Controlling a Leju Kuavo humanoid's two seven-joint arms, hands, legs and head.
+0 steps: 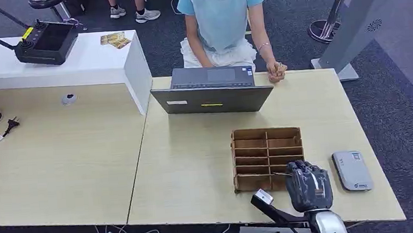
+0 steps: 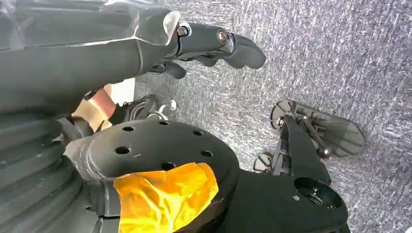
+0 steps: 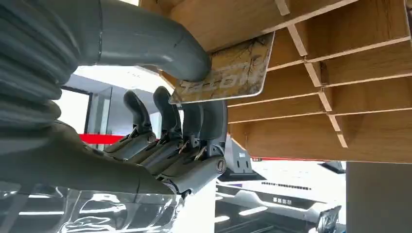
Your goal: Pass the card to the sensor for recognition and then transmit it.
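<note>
card [image 3: 228, 73]: pinched by right hand [image 1: 309, 186] at wooden rack [image 1: 267, 157]; apparently unlifted; sensor [image 1: 352, 170] scan, handover pending.

An office-like demo hall: pale wood table [image 1: 197, 167], open laptop [image 1: 212, 91] at twelve o'clock, grey carpet [image 1: 398, 107], stanchion base [image 1: 325, 29] at two o'clock.

The right hand [image 1: 309, 186] is dark grey with glossy segmented fingers [image 3: 167, 109], a thick smooth grey thumb [image 3: 145, 41] and a silver forearm [image 1: 329, 226]. A grey ribbed cover [image 3: 24, 73] wraps its wrist. The left hand [image 2: 214, 43] is dark, with small screws at the finger pivots.
</note>
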